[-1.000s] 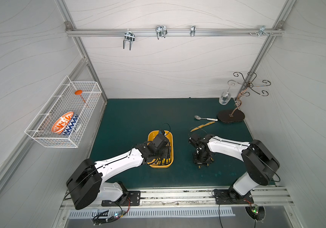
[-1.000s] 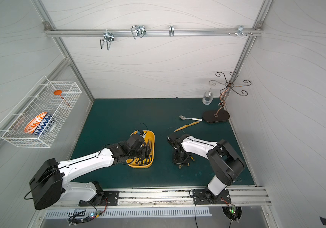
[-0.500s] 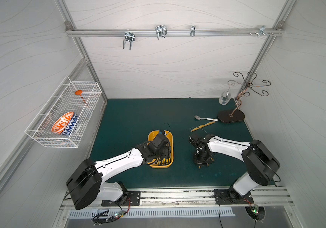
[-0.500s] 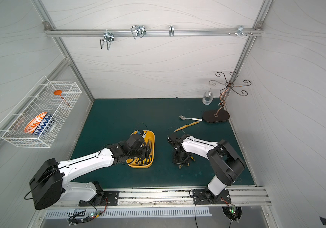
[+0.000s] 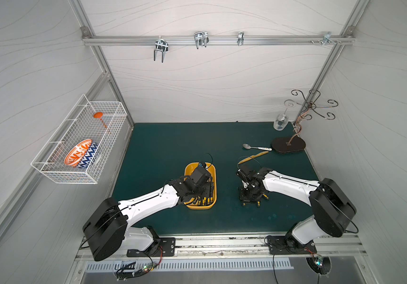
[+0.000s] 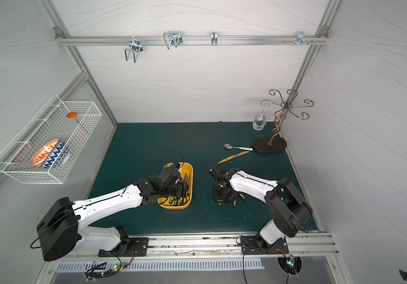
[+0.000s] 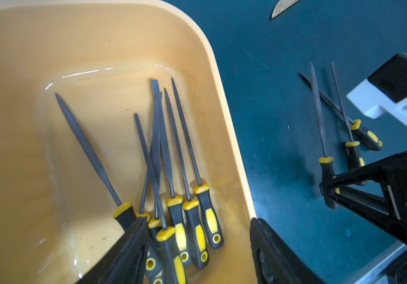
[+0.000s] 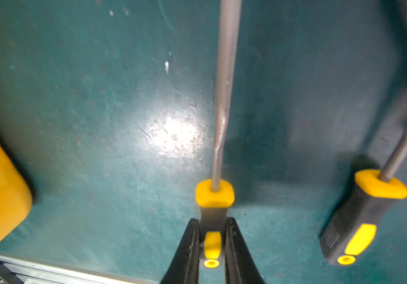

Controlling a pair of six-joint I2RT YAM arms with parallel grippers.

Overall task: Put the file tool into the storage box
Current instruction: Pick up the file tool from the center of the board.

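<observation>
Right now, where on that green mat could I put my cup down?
Widest bare mat lies between the back wall and the storage box; a narrower strip runs along the front rail. Crowded: files around the right gripper; spoon, knife and stand far right.

Files [image 7: 208, 216] lie in the storage box [image 7: 50, 37], loose files [image 7: 326, 169] on the mat [image 7: 271, 123] beside it.

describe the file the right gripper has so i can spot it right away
On the green mat, look just right of the yellow box, where three loose files lie. The held file is the nearest to the box, and the only one whose black-and-yellow handle is clamped in the right gripper.
</observation>
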